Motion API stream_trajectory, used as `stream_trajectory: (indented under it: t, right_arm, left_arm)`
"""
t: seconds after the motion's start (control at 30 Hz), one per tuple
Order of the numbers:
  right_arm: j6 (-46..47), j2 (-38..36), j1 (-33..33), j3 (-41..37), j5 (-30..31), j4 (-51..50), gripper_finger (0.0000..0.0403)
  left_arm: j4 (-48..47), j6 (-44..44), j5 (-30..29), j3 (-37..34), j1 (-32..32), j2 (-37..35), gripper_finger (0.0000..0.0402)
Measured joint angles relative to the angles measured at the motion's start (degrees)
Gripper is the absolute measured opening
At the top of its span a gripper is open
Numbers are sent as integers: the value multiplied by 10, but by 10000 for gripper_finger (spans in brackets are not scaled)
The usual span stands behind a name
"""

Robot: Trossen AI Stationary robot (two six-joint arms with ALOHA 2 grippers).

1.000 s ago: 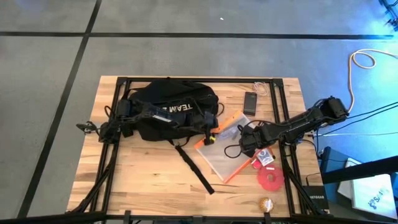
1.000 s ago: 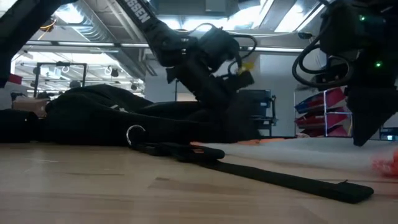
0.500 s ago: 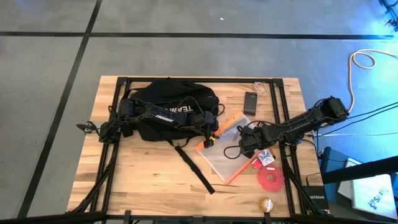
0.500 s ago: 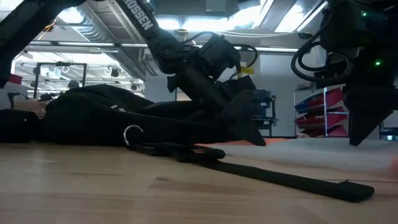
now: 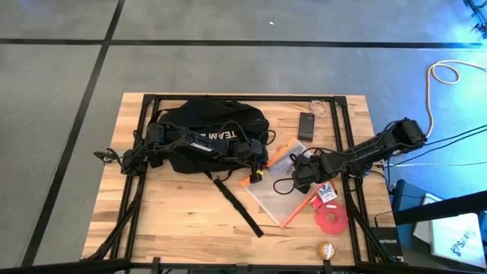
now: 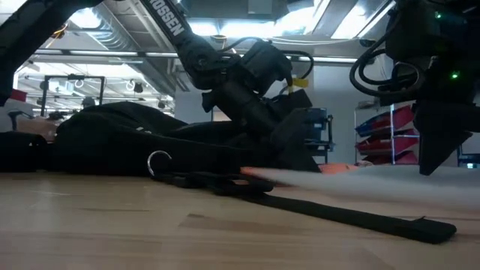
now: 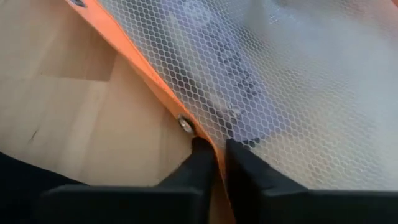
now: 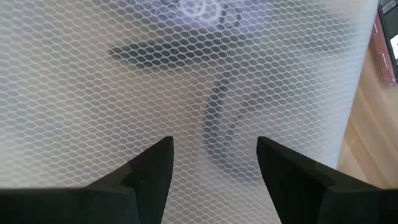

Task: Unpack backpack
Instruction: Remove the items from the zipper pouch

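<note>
Left gripper [image 7: 216, 155]: jaws pinched shut on the orange edge of the mesh pouch [image 7: 273, 81], right by a small metal snap [image 7: 185, 125]. In the high view that gripper [image 5: 257, 173] sits at the pouch [image 5: 275, 199] corner nearest the backpack [image 5: 207, 137], which lies just behind it, under the left arm, at the table's [image 5: 183, 217] far side. A loose black strap [image 5: 237, 205] runs from the pack toward the near edge, just beside the gripper. In the low view the gripper [image 6: 296, 154] is down at table level, with the pack [image 6: 112, 139] bulking behind and the strap [image 6: 352, 217] across the foreground.

Right gripper [image 8: 211, 155]: jaws about half open, holding nothing, poised just above the white mesh [image 8: 186, 74]; dark shapes show through it, can't tell what. High view puts this gripper [image 5: 300, 177] over the pouch's far-right part, near the left gripper.

Beyond the right jaws: black phone [image 5: 306, 125] toward the far edge, red roll [image 5: 331, 219] and small red-white box [image 5: 326, 193] just off the pouch's near-right side, small round gold item [image 5: 326, 249] by the near edge.
</note>
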Motion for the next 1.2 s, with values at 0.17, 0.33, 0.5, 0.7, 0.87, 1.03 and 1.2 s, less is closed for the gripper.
stream_trajectory:
  t: [0.17,0.33,0.5,0.7,0.87,1.03,1.2]
  right_arm:
    - [-28,0,0,0,38,-9,214]
    - [-34,0,0,0,69,-21,214]
    - [-28,0,0,0,92,-20,214]
    - [-30,0,0,0,152,-38,214]
    - [40,0,3,9,270,-94,214]
    - [81,0,20,23,365,-102,214]
    - [124,0,31,31,398,-127,214]
  left_arm:
    - [0,8,0,0,-2,0,1]
    - [-18,28,-36,-2,-10,-17,0]
    - [-26,105,-154,-2,-28,-52,0]
    - [-15,269,-341,-2,-64,-73,0]
    - [37,386,-549,-2,-97,-74,0]
    - [73,441,-635,-2,-109,-97,0]
    - [76,412,-657,-1,-114,-117,0]
